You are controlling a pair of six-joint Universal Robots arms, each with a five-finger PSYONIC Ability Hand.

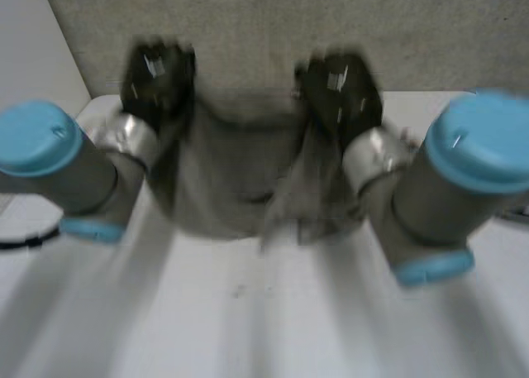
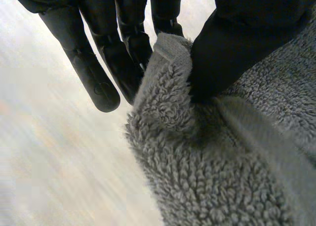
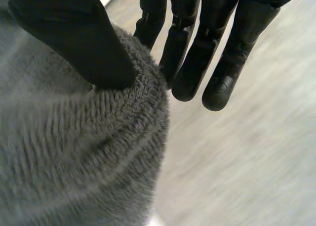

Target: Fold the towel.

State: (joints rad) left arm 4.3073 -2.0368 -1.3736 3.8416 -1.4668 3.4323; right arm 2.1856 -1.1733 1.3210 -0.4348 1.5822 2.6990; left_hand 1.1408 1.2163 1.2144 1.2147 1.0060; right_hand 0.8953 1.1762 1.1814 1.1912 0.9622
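Left hand (image 1: 157, 78), upper left of frame: its thumb pinches a top corner of the grey towel (image 1: 227, 179) against straight fingers (image 2: 98, 72). The towel hangs at centre, sagging between both hands over the white table (image 1: 248, 312).

Right hand (image 1: 340, 90), right of centre: a like thumb-and-finger pinch on the other corner.

Risk: each grip takes only the edge. The thick pile could slip out in a fast swing, dropping a corner and skewing the fold.

No brand, label or writing is legible.
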